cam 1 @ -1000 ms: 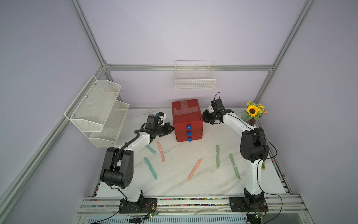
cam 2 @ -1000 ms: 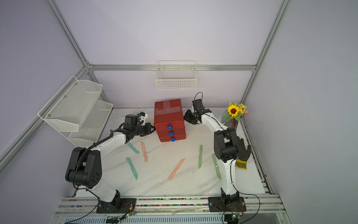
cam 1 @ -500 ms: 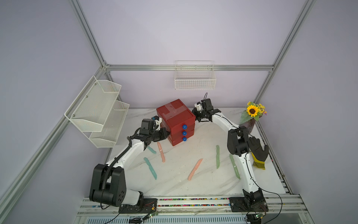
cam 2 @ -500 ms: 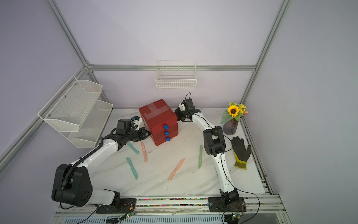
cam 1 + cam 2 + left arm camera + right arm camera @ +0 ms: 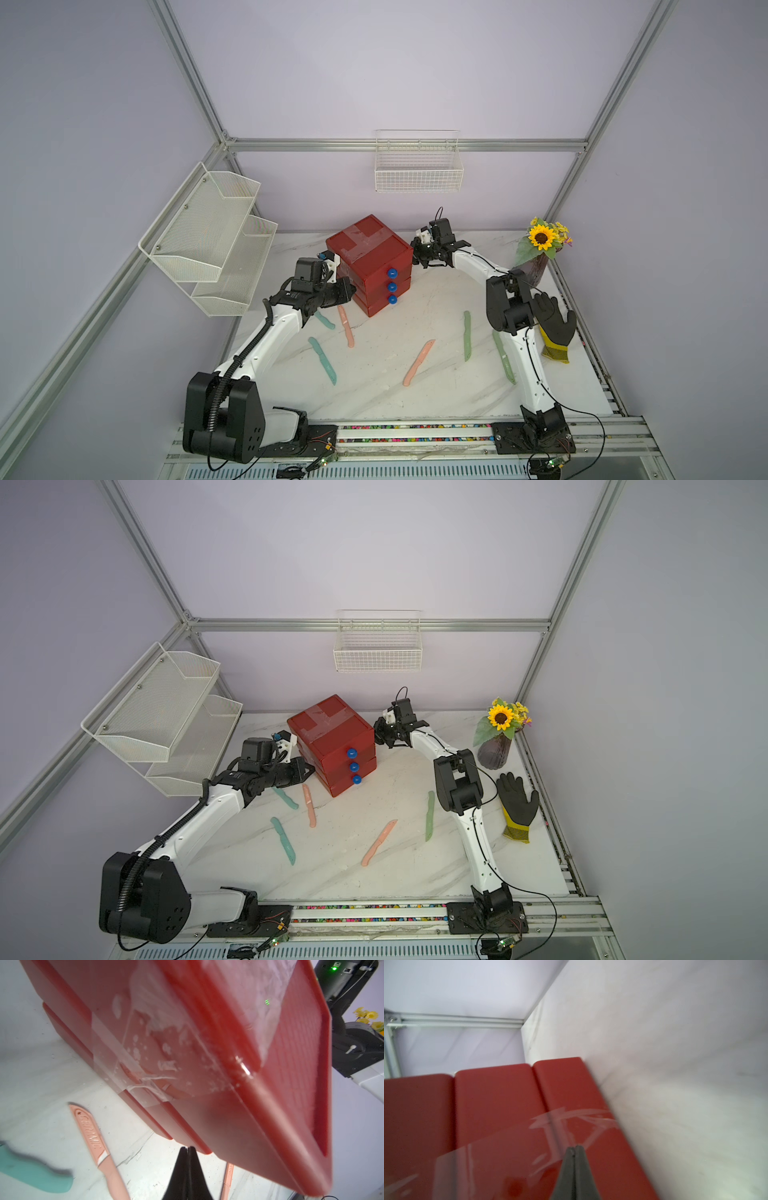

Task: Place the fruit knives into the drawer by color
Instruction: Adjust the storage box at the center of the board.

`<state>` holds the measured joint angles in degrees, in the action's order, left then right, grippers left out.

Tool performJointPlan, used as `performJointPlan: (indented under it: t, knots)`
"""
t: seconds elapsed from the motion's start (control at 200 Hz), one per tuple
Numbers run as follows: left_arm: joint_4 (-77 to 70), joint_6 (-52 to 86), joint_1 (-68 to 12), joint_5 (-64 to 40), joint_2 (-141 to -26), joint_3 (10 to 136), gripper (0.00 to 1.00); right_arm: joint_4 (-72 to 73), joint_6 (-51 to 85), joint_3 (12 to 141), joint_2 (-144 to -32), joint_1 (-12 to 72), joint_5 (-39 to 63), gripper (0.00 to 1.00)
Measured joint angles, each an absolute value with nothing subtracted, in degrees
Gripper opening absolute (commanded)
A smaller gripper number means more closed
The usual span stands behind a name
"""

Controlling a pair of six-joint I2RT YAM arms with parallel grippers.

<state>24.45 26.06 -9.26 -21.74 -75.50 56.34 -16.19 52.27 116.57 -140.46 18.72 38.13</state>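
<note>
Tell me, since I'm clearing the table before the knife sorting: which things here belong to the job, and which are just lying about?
Job: red drawer cabinet; two teal knives; two pink knives; two green knives.
Lying about: black glove; vase of flowers; wire basket on the back wall; mesh shelves on the side wall.

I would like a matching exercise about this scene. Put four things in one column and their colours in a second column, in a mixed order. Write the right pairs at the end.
Things
1. drawer cabinet
2. knobs
3. glove
4. wire basket on the back wall

Colours
a. white
b. black with a yellow cuff
c. red
d. blue

Right pairs: 1-c, 2-d, 3-b, 4-a
</note>
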Motion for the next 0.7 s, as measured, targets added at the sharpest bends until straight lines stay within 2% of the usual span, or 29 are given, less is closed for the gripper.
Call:
performJointPlan:
  t: [0.165, 0.375, 0.57, 0.7]
  knots:
    - [31.5, 22.6, -9.2, -14.9, -74.3, 60.2, 0.00, -17.2, 52.2, 111.3, -135.4, 15.0, 32.3, 0.00]
    - [40.5, 18.0, -9.8, -3.7, -73.6, 68.8, 0.00, -14.1, 54.6, 93.8, -121.5, 14.8, 28.0, 0.00]
    - [43.0, 15.1, -13.0, 0.2, -75.8, 82.2, 0.00, -12.7, 56.0, 86.4, -112.6, 16.3, 28.5, 0.00]
    - [42.8, 14.2, -14.5, -1.0, -78.3, 89.6, 0.00, -10.6, 56.6, 82.8, -107.9, 17.5, 31.5, 0.00]
